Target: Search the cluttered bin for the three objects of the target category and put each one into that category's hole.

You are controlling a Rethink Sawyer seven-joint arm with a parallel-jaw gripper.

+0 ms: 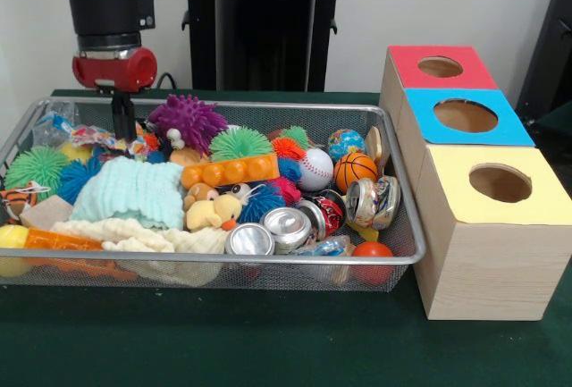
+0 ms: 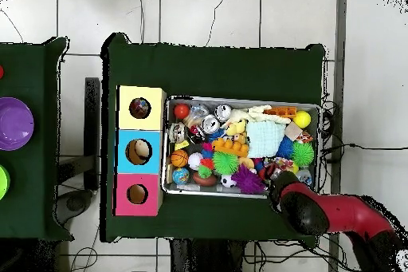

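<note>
The wire mesh bin (image 1: 400,192) is full of toys; it also shows in the overhead view (image 2: 239,99). My gripper (image 1: 122,121) reaches down into its far left corner, under the red wrist (image 1: 113,70). A wrinkly whitish bundle with coloured patches lies around it. I cannot tell whether my gripper touches the bundle. The yellow-topped box with its round hole (image 1: 500,183) stands right of the bin. From overhead the arm (image 2: 319,209) covers the gripper, and something dark lies in the yellow hole (image 2: 140,108).
Spiky balls, purple (image 1: 186,121) and green (image 1: 239,144), a mint cloth (image 1: 130,192), silver cans (image 1: 248,239), a baseball (image 1: 315,168) and a small basketball (image 1: 355,170) fill the bin. The blue-topped box (image 1: 465,116) and the red-topped box (image 1: 438,66) stand behind the yellow one.
</note>
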